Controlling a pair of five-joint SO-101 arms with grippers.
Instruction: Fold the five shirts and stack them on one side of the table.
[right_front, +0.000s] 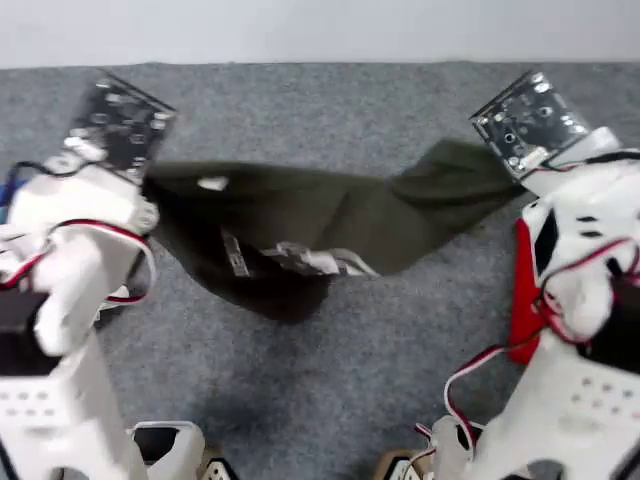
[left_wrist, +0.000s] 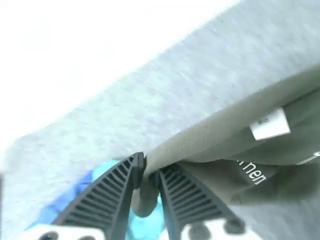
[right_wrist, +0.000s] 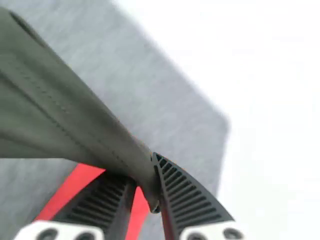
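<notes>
**While both arms grip, a green shirt hangs between them**

As the two arms stand at either side of the table, a dark olive shirt is strung between them across the far half, sagging toward the table's centre. Left gripper: ribbed jaws clamped on a fold of the shirt's edge near the left edge of the table, blue cloth showing under it. Right gripper: jaws pinched tight on the other end, close to the right edge. A white tag shows near the left end. Red cloth lies along the right edge, beneath the right arm.
</notes>
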